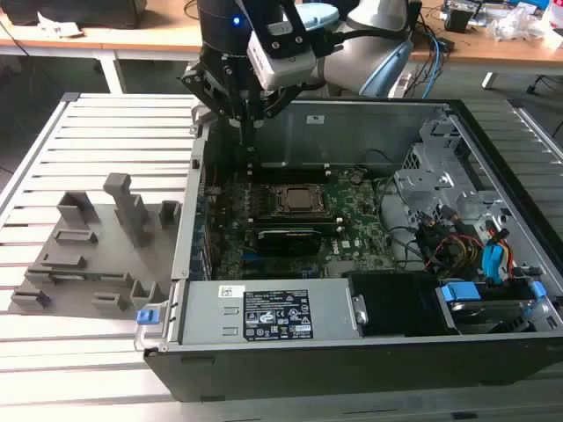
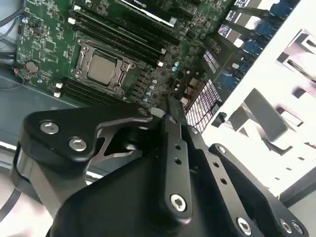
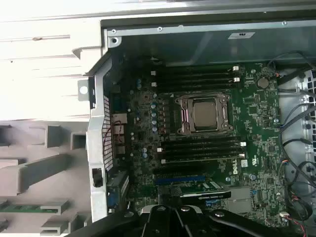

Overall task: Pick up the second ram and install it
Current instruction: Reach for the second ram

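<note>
Tagging the claw (image 1: 249, 132) first: we see it hanging over the computer case (image 1: 352, 369), above the case's far corner on the exterior view's left, tips pointing down into the case. Its two fingers look pressed together into one thin stalk, and we see nothing pinched between them.

The second ram (image 3: 22, 208) is outside the case. It is a narrow green stick lying flat in a slot of the grey holder blocks (image 3: 34, 170). The blocks sit on the table (image 1: 106, 132) just beside the case, on the exterior view's left of it. Claw and ram are well apart.

Inside the case we mark the green motherboard (image 3: 256, 123) lying flat, with the processor socket (image 3: 203, 114) near the middle of the case, its metal lid showing. Dark memory slots (image 3: 202, 148) run in rows along both long sides of the socket, with white latches (image 3: 235, 70) at their ends. We cannot tell whether any slot is filled.

A wider black card (image 1: 286, 239) stands in the board, on the side of the socket toward the case's labelled grey box (image 1: 273, 315). Bundled cables (image 1: 457, 242) crowd the case's end on the exterior view's right.

In the second wrist view the claw's black linkage is in front, with the socket beyond it inside the case.
</note>
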Controlling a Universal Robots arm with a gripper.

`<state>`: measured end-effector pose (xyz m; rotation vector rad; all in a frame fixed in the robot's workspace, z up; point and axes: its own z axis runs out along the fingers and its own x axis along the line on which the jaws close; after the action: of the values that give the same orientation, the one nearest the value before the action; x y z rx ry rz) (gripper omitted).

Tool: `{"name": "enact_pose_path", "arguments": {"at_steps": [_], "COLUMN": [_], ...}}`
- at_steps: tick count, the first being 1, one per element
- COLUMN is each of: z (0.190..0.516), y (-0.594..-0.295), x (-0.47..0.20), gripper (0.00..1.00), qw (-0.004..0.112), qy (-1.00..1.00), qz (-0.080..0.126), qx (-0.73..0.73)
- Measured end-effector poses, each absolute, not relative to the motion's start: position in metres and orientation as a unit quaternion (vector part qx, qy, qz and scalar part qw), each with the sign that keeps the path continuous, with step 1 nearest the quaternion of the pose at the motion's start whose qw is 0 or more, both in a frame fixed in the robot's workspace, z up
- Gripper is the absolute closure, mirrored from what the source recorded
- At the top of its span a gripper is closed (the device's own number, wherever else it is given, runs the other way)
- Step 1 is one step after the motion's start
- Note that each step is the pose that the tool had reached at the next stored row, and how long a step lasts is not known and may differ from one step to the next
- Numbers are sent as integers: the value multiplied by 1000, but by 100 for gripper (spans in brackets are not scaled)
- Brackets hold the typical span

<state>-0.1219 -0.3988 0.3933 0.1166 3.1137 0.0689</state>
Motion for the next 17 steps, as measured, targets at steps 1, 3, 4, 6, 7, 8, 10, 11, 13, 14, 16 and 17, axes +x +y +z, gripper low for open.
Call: {"name": "enact_pose_path", "arguments": {"at_steps": [1, 3, 4, 6, 7, 8, 10, 11, 13, 14, 16, 17], "z": [393, 393, 393, 393, 393, 393, 393, 393, 393, 393, 393, 393], "y": [-399, -399, -399, -399, -399, -399, -399, -399, -399, -399, -399, -399], "x": [-122, -129, -130, -134, -135, -136, -137, -138, -139, -140, -145, -150], "gripper": [89, 89, 89, 89, 89, 89, 89, 89, 89, 89, 89, 89], "qw": [13, 13, 12, 12, 12, 12, 13, 12, 12, 13, 13, 12], "qy": [999, 999, 999, 999, 999, 999, 999, 999, 999, 999, 999, 999], "qz": [22, 22, 22, 22, 22, 22, 22, 22, 22, 22, 22, 22], "qx": [37, 37, 37, 37, 37, 37, 37, 37, 37, 37, 37, 37]}}
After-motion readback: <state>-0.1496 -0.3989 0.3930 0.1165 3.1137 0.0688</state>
